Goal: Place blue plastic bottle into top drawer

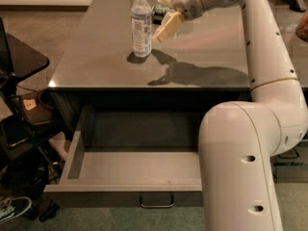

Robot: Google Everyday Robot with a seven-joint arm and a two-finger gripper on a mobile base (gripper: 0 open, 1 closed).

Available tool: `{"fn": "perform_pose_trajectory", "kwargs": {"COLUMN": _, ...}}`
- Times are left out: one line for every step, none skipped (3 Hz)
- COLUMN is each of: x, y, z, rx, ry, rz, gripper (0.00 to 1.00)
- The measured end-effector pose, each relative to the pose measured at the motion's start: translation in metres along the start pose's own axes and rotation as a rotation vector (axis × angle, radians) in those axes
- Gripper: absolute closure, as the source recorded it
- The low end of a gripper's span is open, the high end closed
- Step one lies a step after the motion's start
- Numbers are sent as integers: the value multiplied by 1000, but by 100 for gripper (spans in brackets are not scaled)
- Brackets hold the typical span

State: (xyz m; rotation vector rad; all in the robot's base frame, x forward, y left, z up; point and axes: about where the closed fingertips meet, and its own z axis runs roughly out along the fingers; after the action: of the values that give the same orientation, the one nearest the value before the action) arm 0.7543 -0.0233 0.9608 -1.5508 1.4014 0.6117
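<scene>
The gripper (161, 14) hangs over the grey countertop (96, 57) at the upper middle of the frame, its two pale fingers spread apart and holding nothing; the blue plastic bottle (141, 23) stands upright just left of it in the picture, cap up, long axis vertical, seemingly not touching; I judge a short leftward reach remains; the top drawer (120, 187) sits pulled open across the lower frame

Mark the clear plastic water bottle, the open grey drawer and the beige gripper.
Clear plastic water bottle (141, 30): camera view, its label.
Open grey drawer (139, 166): camera view, bare floor.
Beige gripper (159, 17): camera view, between open fingertips, beside bottle.
</scene>
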Motion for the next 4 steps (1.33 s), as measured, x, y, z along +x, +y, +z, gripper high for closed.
{"fn": "perform_pose_trajectory", "kwargs": {"x": 0, "y": 0, "z": 0, "rx": 0, "ry": 0, "rz": 0, "gripper": 0}}
{"fn": "perform_pose_trajectory", "kwargs": {"x": 9, "y": 2, "z": 22, "rx": -34, "ry": -23, "rz": 20, "gripper": 0}}
{"fn": "perform_pose_trajectory", "kwargs": {"x": 13, "y": 19, "z": 85, "rx": -161, "ry": -48, "rz": 29, "gripper": 0}}
{"fn": "perform_pose_trajectory", "kwargs": {"x": 13, "y": 19, "z": 85, "rx": -161, "ry": -48, "rz": 29, "gripper": 0}}
